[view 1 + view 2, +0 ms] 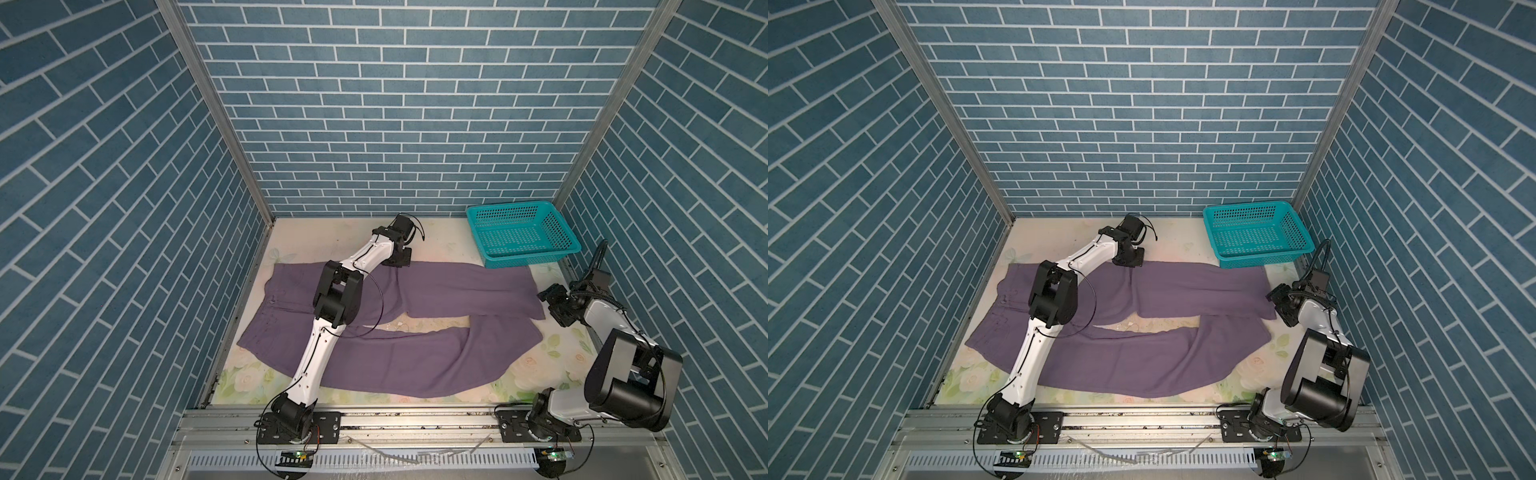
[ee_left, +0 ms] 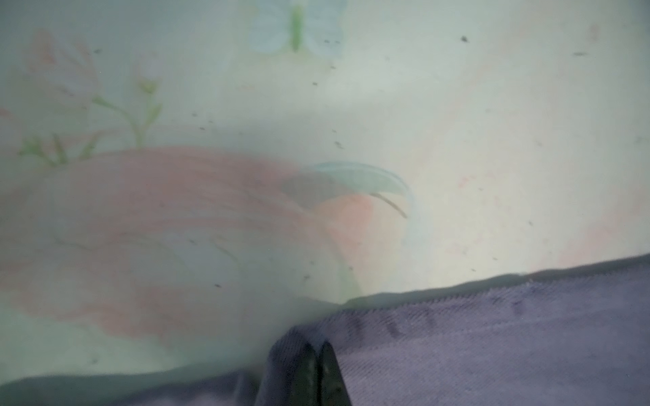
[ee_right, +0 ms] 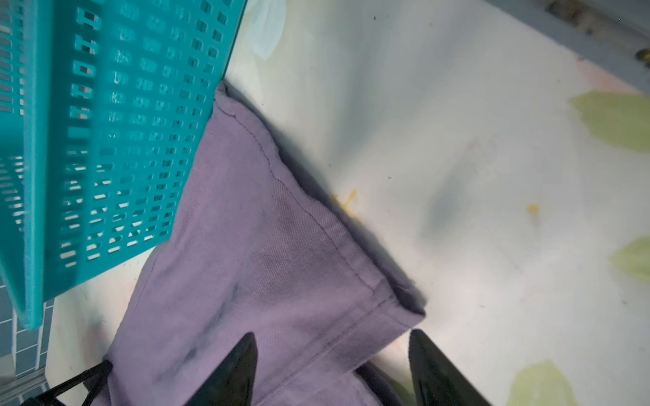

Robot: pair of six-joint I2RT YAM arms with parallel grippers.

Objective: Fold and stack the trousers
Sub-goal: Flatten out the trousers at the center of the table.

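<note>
Nearest me, along the bottom of the frame in both top views, runs the metal rail [image 1: 415,419] with the two arm bases bolted to it. Just past it lies the flowered table cover [image 1: 249,382], and spread across that are the trousers [image 1: 415,365], muted purple, lying flat and unfolded. The waistband sits at the left of the frame and both legs run off to the right. The nearer leg bows gently towards the rail. The farther leg lies straighter, its hem ending at the right just below the basket, and a narrow sliver of cover shows between the two legs.

The right gripper [image 1: 547,300] hangs low at the right of the frame by that farther hem. In the right wrist view its fingers [image 3: 242,365] are spread apart, released, with the stitched hem corner of the trousers [image 3: 263,263] lying between them.

Farther back, near the middle of the frame, the left gripper [image 1: 397,262] is down on the far edge of the trousers. The left wrist view shows its fingers [image 2: 329,372] clenched together on that edge of the cloth [image 2: 492,334], with a crease running down from the spot.

Beyond, at the upper right of the table, stands the teal basket [image 1: 532,257], its near wall touching the farther leg. Blue brick walls [image 1: 395,124] close the back.
</note>
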